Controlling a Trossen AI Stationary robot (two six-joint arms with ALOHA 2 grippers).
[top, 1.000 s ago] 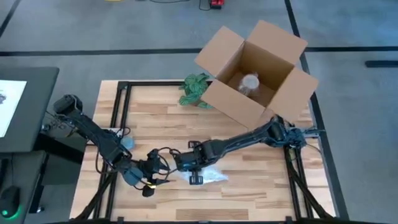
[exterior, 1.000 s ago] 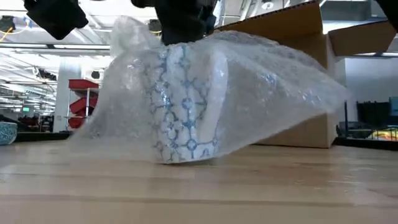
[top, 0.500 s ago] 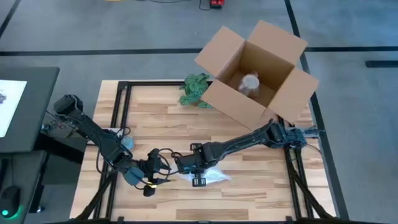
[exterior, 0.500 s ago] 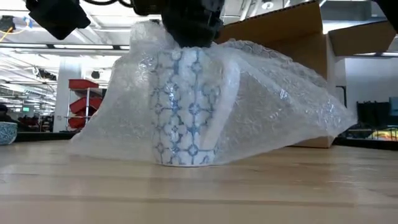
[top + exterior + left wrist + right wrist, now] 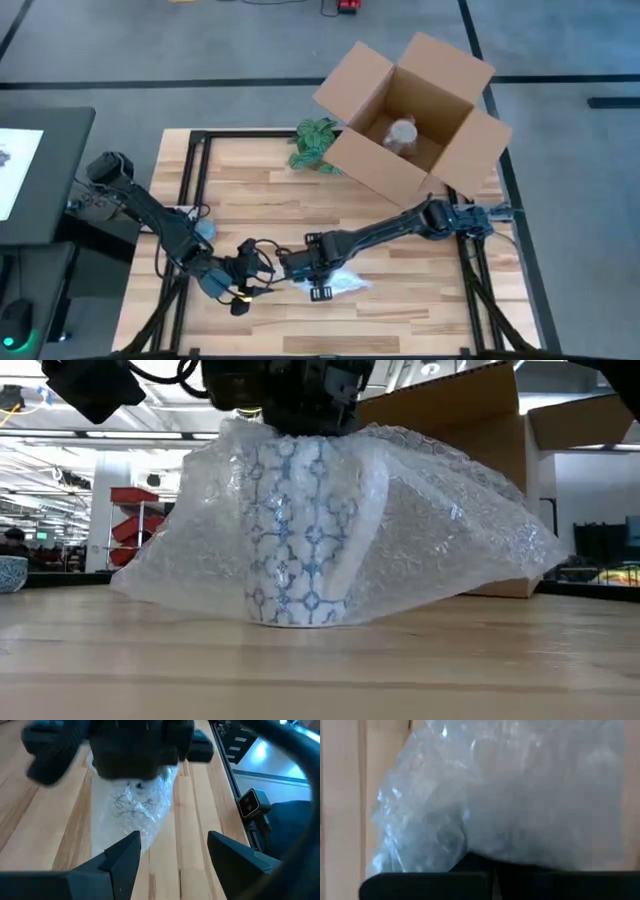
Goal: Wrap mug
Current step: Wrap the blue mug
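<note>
Mug (image 5: 300, 535) directly beneath right hand (image 5: 290, 405).

White mug (image 5: 300, 540) with blue lattice pattern; wrap (image 5: 440, 530) seemingly clear.

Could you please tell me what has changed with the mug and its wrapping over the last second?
The mug stayed standing upright on the table, and the bubble wrap settled lower and wider around it. The right tool came down closer over the mug's top. The left tool stayed beside it, open, and the cardboard box did not move.
</note>
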